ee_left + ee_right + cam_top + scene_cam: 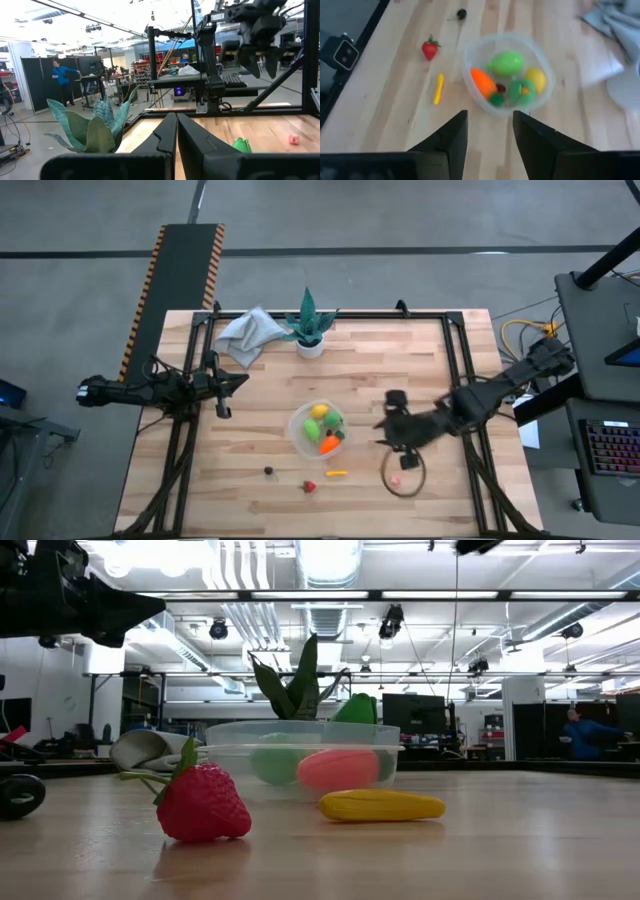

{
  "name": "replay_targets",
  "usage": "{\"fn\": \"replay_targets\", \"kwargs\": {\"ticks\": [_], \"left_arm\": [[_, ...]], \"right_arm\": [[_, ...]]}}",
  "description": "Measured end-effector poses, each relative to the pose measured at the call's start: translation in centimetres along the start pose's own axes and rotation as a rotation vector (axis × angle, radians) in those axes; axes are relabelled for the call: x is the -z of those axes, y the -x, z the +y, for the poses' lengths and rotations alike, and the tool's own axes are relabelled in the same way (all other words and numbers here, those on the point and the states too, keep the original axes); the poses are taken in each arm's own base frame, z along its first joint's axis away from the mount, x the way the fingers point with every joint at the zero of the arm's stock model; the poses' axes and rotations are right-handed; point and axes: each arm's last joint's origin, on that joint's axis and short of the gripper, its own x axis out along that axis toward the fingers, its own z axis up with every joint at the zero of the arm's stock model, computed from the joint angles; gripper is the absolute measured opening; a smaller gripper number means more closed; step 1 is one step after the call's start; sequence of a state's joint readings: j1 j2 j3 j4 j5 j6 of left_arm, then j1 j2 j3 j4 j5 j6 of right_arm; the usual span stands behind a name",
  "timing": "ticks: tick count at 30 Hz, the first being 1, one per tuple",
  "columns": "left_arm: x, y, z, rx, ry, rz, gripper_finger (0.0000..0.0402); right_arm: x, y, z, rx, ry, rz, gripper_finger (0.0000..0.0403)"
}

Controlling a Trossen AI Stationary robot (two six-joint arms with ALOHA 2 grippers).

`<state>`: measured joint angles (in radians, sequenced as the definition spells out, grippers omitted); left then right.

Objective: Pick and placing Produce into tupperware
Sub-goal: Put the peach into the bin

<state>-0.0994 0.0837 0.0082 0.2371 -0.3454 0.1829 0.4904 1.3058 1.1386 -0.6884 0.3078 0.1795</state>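
The round clear tupperware (300,432) (536,54) (300,735) sits mid-table and holds an orange carrot (483,82), a green piece (507,63), a yellow lemon (536,79) and small bits. Near the table's near edge lie a red strawberry (309,487) (205,803), a yellow piece (337,474) (382,805) and a dark bit (268,471). My right gripper (383,432) (490,127) hovers open and empty just right of the tupperware, tilted down toward it. My left gripper (238,380) (176,132) waits shut at the table's left side.
A teal plant in a white pot (309,330) and a grey cloth (248,335) stand at the far edge. A dark cable loop hangs from my right arm, and a small pink piece (395,479) lies on the table below my right gripper. Black frame rails run along both sides.
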Motion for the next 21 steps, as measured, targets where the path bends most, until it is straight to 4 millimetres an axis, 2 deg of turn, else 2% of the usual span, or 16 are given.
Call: {"fn": "replay_targets", "kwargs": {"ticks": [3,6,10,15,21], "left_arm": [[0.0,0.0,0.0,0.000,0.000,0.001,0.0000],[0.0,0.0,0.0,0.000,0.001,-0.002,0.0000],[0.0,0.0,0.0,0.000,-0.007,0.000,0.0000],[-0.1,0.0,0.0,-0.001,-0.005,-0.008,0.0000],[-0.2,0.0,0.0,-0.004,-0.001,-0.019,0.0000]], "right_arm": [[1.5,0.4,1.6,-0.001,-0.157,0.024,0.0149],[3.3,-0.4,2.8,-0.017,-0.279,0.085,0.0170],[6.2,-2.9,4.7,-0.026,-0.287,0.174,0.0220],[8.1,-5.4,6.5,-0.059,-0.339,0.212,0.0276],[9.6,-7.5,8.2,-0.069,-0.377,0.279,0.0290]]}}
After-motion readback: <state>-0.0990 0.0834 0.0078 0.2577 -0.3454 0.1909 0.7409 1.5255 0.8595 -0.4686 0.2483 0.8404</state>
